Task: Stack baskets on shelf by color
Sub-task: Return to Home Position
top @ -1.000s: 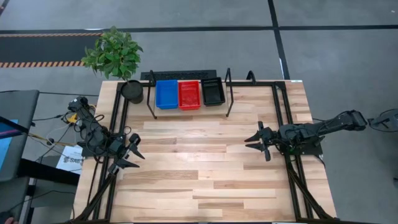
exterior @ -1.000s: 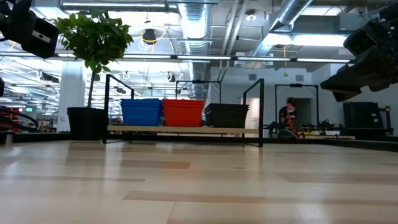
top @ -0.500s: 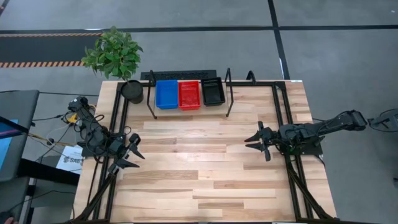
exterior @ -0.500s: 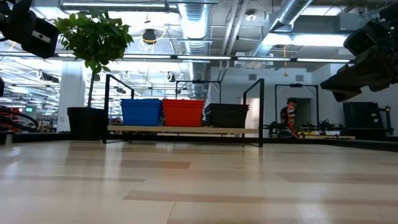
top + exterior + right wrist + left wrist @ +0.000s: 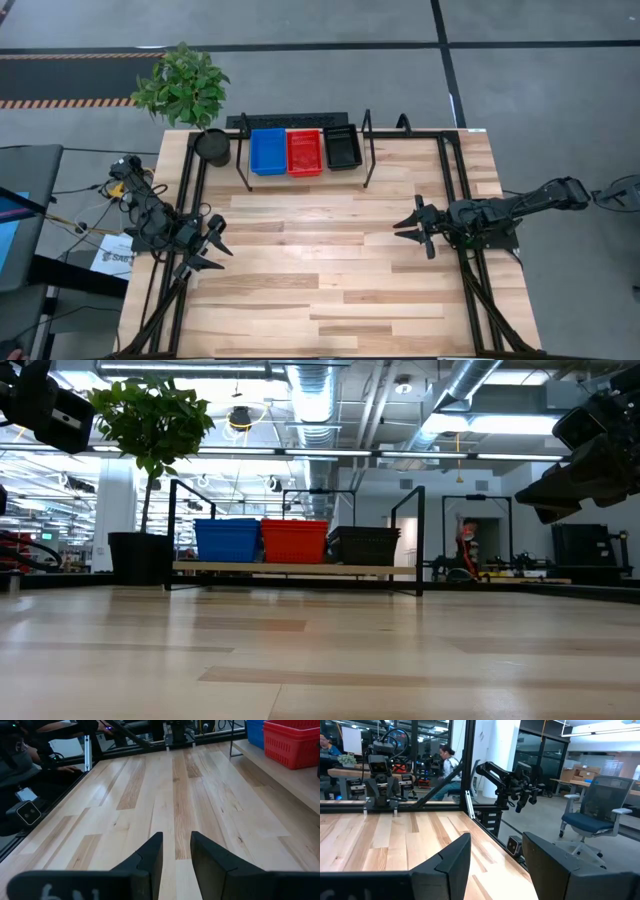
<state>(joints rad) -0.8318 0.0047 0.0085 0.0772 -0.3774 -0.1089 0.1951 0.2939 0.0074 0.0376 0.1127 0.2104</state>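
Observation:
The blue, red and black baskets stand side by side on the shelf, a narrow light-wood board with black tube hoops at the table's far edge. In the low view the blue stack, the red stack and the black stack rest on the board. My left gripper hovers open near the table's left edge. My right gripper hovers open near the right edge. Both hold nothing.
A round black pot with a leafy plant stands at the far left corner, beside the shelf. Black frame rails run along both table sides. Bare wood lies between the grippers. A person moves in the room beyond.

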